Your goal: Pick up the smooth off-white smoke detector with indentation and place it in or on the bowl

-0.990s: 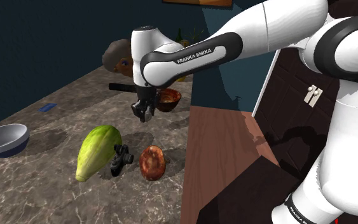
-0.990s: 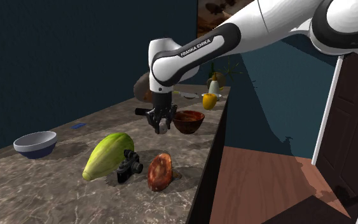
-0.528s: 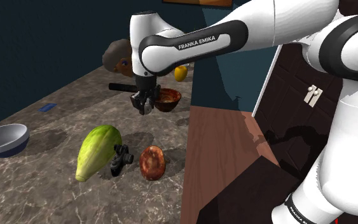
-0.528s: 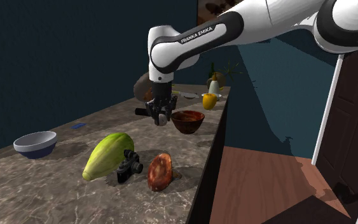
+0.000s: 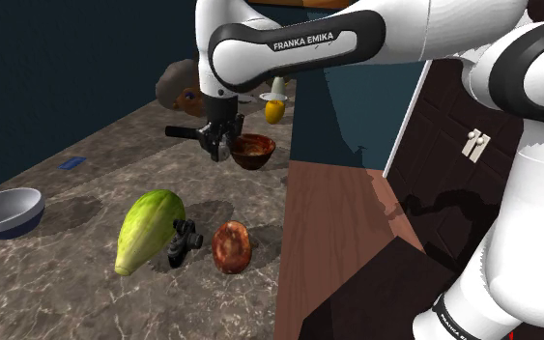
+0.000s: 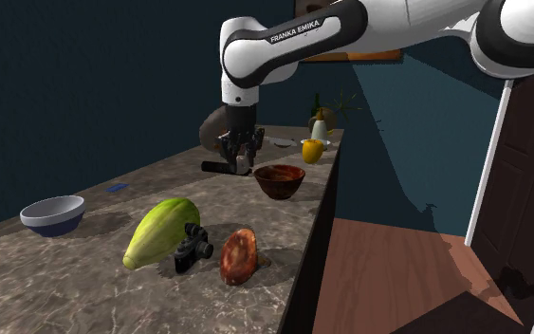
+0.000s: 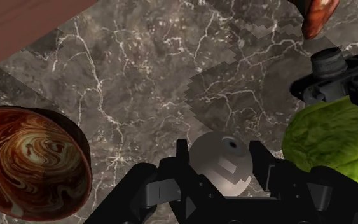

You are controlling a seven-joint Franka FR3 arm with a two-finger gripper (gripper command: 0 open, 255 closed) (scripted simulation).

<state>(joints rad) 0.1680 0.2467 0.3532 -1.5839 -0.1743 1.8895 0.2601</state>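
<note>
The gripper [image 7: 219,151] is clasping the smoke detector [image 7: 223,164] between its two black fingers, which are closed part-way against its round edge. The detector is presenting as a smooth, domed, off-white to pale grey disc with a small dark hole and a stepped indentation on its face. It is hanging above the marbled countertop [image 7: 139,76], near the brown swirl-patterned bowl [image 7: 25,162] and clear of it.
</note>
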